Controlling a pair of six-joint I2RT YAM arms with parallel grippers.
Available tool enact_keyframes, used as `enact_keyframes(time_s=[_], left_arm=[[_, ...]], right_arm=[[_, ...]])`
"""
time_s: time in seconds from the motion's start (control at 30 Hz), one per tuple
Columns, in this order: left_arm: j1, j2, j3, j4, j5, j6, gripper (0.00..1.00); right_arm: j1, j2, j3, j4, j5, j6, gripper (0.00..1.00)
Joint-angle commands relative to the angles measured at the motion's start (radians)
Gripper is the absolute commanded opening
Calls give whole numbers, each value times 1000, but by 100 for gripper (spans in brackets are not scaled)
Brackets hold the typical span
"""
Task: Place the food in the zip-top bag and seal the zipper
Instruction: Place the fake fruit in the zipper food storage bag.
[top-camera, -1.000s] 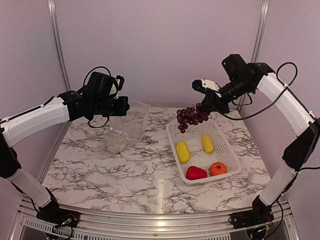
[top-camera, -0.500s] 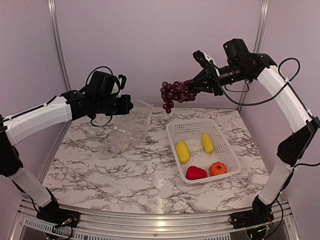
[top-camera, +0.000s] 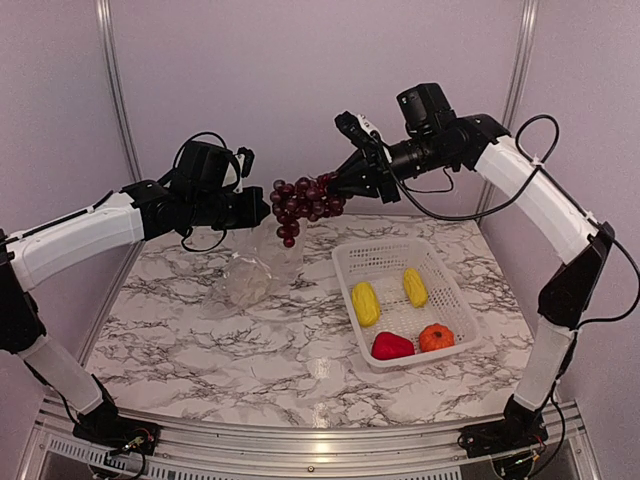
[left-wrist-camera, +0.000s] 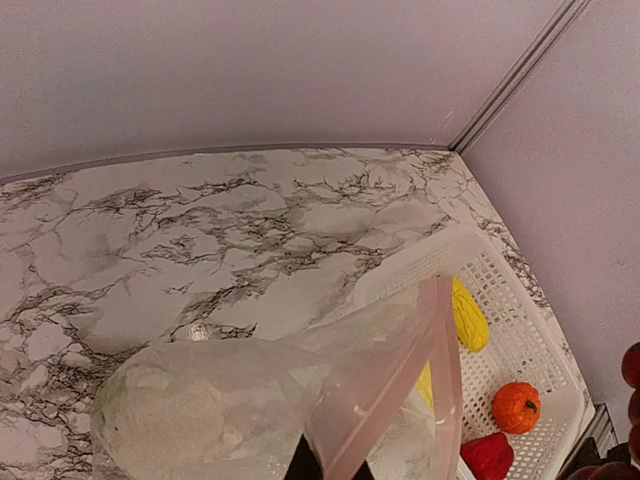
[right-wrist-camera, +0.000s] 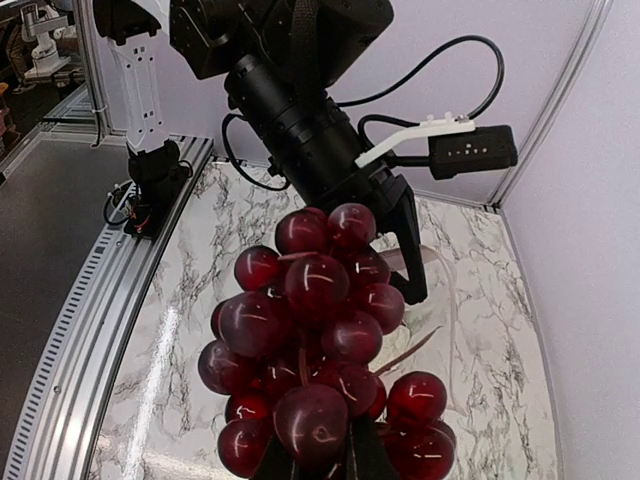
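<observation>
My left gripper (top-camera: 258, 209) is shut on the mouth edge of the clear zip-top bag (top-camera: 250, 268) and holds it up off the table. The white cauliflower (left-wrist-camera: 165, 420) lies inside the bag. The zipper (left-wrist-camera: 385, 375) strip runs along the raised mouth. My right gripper (top-camera: 338, 186) is shut on the dark purple grapes (top-camera: 297, 204) and holds them in the air just above the bag's mouth, beside the left gripper. In the right wrist view the grapes (right-wrist-camera: 320, 360) fill the middle. Two yellow pieces (top-camera: 365, 303), a red pepper (top-camera: 391, 346) and an orange fruit (top-camera: 436, 337) lie in the basket.
The white lattice basket (top-camera: 448, 290) stands on the marble table at the right. Lilac walls with metal corner posts close in the back and sides. The metal rail runs along the near edge.
My right gripper has carried the grapes up out of the basket and leftward to above the bag's mouth. The left gripper has stayed put holding the bag.
</observation>
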Motion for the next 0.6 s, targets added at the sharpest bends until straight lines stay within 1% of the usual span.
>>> enact_keyframes(time_s=[0.0,0.1,0.3,0.57], left_arm=[[0,-25,14,34,17,-4,0],[0,-37,7,33,16,-4,0],[0,-54,-3,40,25,-13,0],[0,-51,-13,44,34,-25,0]], right_arm=[[22,36,7,38,38,17,0],[26,53,6,51,54,28,0],[72,79,-1,66,191,11,0],[199,105,-5,52,470,-67,0]])
